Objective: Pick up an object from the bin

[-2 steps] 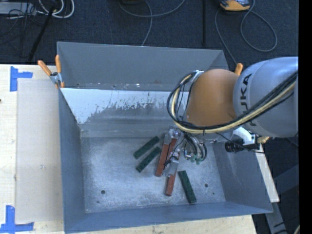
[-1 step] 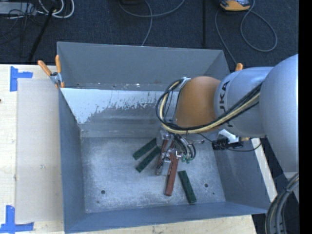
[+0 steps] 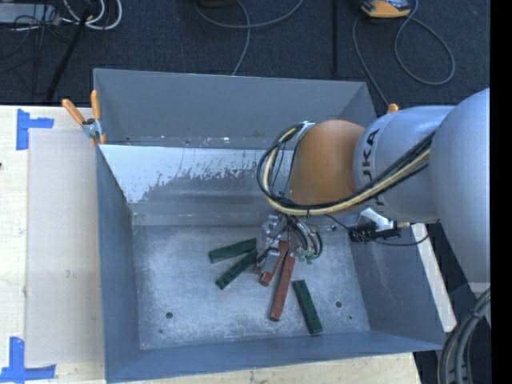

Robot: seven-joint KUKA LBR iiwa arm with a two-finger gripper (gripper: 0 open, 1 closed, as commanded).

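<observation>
- Sticks first: the long brown stick [image 3: 279,288] lies on the bin floor, right of centre. It runs from the gripper [image 3: 282,245] toward 6 o'clock, with its upper end under the gripper's tip.
- Gripper state — you cannot tell from this view whether it is apart or together, because the wrist hardware sits in front of it. Whether it touches the stick is also unclear.
- A shorter red-brown stick [image 3: 265,274] lies just beside the long one, on its 9 o'clock side. Their upper ends come close together below the gripper.
- Two dark green sticks sit at 8 to 9 o'clock of the gripper, near each other. The upper green stick [image 3: 232,251] is nearly level and the lower green stick [image 3: 236,271] is tilted.
- A third green stick [image 3: 306,307] lies at 5 o'clock of the gripper, near the long brown stick's lower end but apart from it.
- At 12 o'clock of the gripper you see the orange cover [image 3: 320,166] with looped cables [image 3: 272,174] — the arm enters from 3 o'clock.
- The grey bin [image 3: 176,294] holds all five sticks on its floor.
</observation>
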